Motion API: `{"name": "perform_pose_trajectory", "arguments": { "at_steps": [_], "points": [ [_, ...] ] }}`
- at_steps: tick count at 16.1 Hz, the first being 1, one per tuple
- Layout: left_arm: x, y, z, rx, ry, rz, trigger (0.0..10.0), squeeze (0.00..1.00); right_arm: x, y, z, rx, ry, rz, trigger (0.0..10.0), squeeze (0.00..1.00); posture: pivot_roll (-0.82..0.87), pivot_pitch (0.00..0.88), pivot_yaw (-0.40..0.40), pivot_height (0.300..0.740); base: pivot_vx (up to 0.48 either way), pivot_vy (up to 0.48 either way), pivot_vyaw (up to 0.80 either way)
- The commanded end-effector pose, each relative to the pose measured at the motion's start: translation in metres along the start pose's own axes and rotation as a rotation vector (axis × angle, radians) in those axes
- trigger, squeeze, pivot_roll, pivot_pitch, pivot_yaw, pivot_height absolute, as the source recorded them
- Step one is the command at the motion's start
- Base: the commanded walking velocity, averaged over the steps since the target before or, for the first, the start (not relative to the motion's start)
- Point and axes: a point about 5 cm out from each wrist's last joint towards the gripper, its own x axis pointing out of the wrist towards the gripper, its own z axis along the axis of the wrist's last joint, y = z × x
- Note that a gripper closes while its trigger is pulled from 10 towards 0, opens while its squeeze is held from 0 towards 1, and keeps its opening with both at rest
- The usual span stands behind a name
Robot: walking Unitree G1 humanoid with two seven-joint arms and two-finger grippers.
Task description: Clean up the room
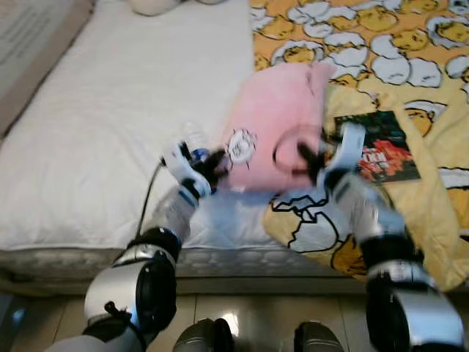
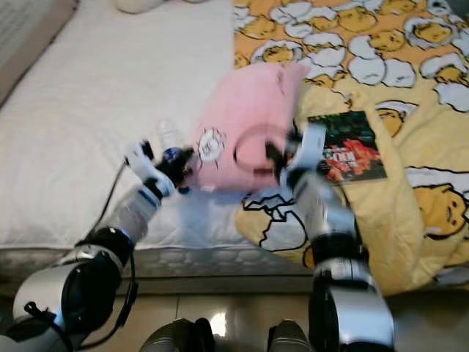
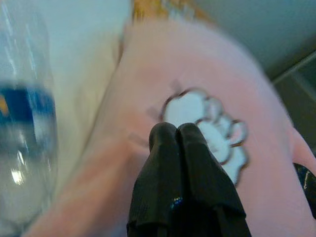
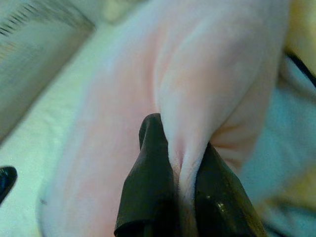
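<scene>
Reaching forward over the edge of the bed, both silver arms stretch out from the robot's body toward a pink pillow point(image 1: 275, 128) that lies across the line where the white mattress point(image 1: 110, 132) meets a yellow quilt point(image 1: 410, 183). The left gripper point(image 1: 214, 167) sits at the pillow's near left corner, its forearm angled up and to the right from a bent elbow; in the left wrist view its two black fingers point(image 3: 173, 168) are pressed together, tips against the pink cloth just below a small white cloud-shaped patch point(image 3: 207, 126), and whether any cloth is caught between them cannot be told. The right gripper point(image 1: 316, 163) stands at the pillow's near right corner, its forearm rising steeply from the bed edge; in the right wrist view its fingers point(image 4: 148, 173) are clamped on a pinched fold of the pink fabric.

The pillow is soft and roughly square, smooth pale pink, with the right gripper's dark cable looping in front of it. The mattress cover is white and finely quilted. The quilt is thick and rumpled, printed with cartoon eggs and white shells on yellow and orange. A clear plastic bottle point(image 1: 193, 138) with a blue label lies on the mattress just beside the left gripper. A book point(image 1: 381, 147) with a dark green and red cover lies flat on the quilt, just right of the right gripper. A black cable point(image 1: 150, 194) hangs from the left arm.
</scene>
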Motion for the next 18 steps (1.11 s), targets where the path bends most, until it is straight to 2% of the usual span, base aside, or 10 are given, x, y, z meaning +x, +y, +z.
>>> {"name": "perform_pose_trajectory", "arguments": {
  "at_steps": [1,3,5,6,7,9,12,13,14,18],
  "points": [
    [0.002,0.000,0.015,0.005,-0.043,-0.014,0.0,0.00,0.002,0.004,0.002,0.015,-0.015,0.022,0.0,0.00,-0.19,0.000,0.155,0.740,0.000,0.000,0.00],
    [0.006,-0.006,0.043,0.023,-0.118,-0.078,0.0,0.00,0.007,0.002,0.030,-0.010,-0.088,0.029,0.0,0.00,-0.19,0.000,0.160,0.740,0.000,0.000,0.00],
    [0.006,-0.006,0.048,0.044,-0.122,-0.069,0.0,0.00,0.006,-0.002,0.031,-0.011,-0.088,0.013,0.0,0.00,-0.19,0.000,0.160,0.740,0.000,0.000,0.00],
    [0.006,-0.002,0.049,0.067,-0.105,-0.029,0.0,0.00,0.005,-0.006,0.027,-0.006,-0.080,0.001,0.0,0.00,-0.19,0.000,0.162,0.740,0.000,0.000,0.00],
    [0.005,0.000,0.050,0.124,-0.097,0.009,10.0,0.00,0.003,-0.009,0.020,-0.014,-0.063,-0.017,0.0,0.00,-0.19,0.000,0.165,0.740,0.000,0.000,0.00],
    [0.003,0.000,0.053,0.215,-0.107,0.016,10.0,0.00,0.002,-0.013,0.014,-0.046,-0.049,-0.050,0.0,0.00,-0.19,0.000,0.165,0.740,0.000,0.000,0.00],
    [0.003,-0.004,0.058,0.362,-0.126,0.029,10.0,0.00,0.001,-0.014,0.019,-0.162,-0.086,-0.082,0.0,0.00,-0.19,0.000,0.165,0.740,0.000,0.000,0.00],
    [0.003,-0.009,0.058,0.445,-0.139,0.025,10.0,0.00,0.000,-0.014,0.029,-0.262,-0.139,-0.104,0.0,0.00,-0.19,0.000,0.163,0.740,0.000,0.000,0.00],
    [0.002,-0.013,0.056,0.489,-0.148,0.010,10.0,0.00,0.000,-0.009,0.043,-0.332,-0.193,-0.097,0.0,0.00,-0.19,0.000,0.166,0.740,0.000,0.000,0.00],
    [0.000,-0.015,0.047,0.514,-0.148,0.020,10.0,0.00,0.016,0.007,0.096,-0.429,-0.268,-0.062,0.0,0.00,-0.20,0.000,0.156,0.740,0.000,0.000,0.00]
  ]
}}
